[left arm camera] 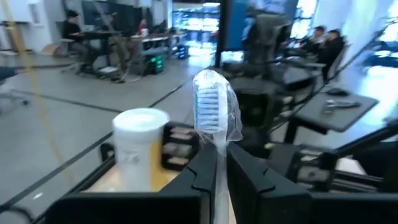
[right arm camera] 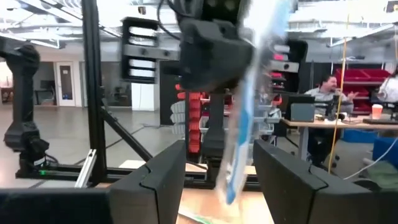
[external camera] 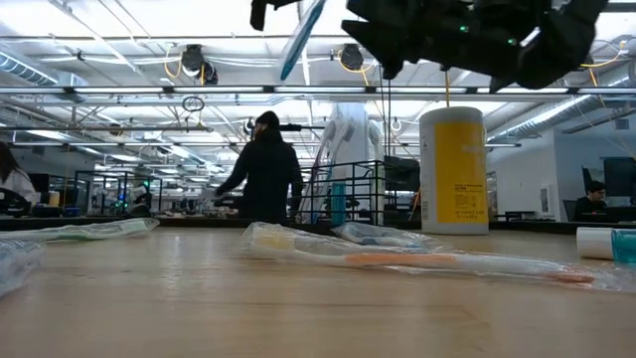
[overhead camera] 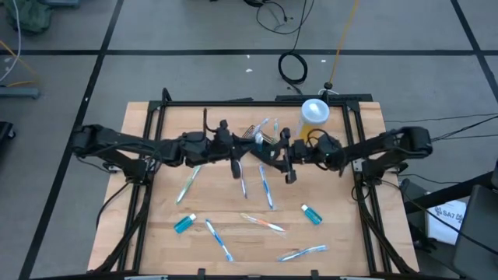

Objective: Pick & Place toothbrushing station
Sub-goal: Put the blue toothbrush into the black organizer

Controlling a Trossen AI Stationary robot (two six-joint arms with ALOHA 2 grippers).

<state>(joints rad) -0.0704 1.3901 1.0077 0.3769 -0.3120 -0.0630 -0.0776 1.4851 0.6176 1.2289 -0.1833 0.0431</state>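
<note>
The toothbrushing station is a small black wire basket. It sits at the far side of the bench, in the middle, just beside the yellow cup with the white lid. Some wrapped toothbrushes stick out of the basket.

My left claw hangs above the bench, close to the basket. It is squeezed tight on a wrapped toothbrush. In my left wrist view the brush head stands up between my two fingers, inside its clear wrap.

My right claw hangs just across from the left one, also near the basket. Its fingers are partly open and hold nothing. In my right wrist view the toothbrush in my left claw hangs down between them.

More wrapped toothbrushes lie flat on the bench, nearer the front. Two little blue tubes lie there too, one on each side.

Far behind the bench, a person in dark clothes stands in the room.
</note>
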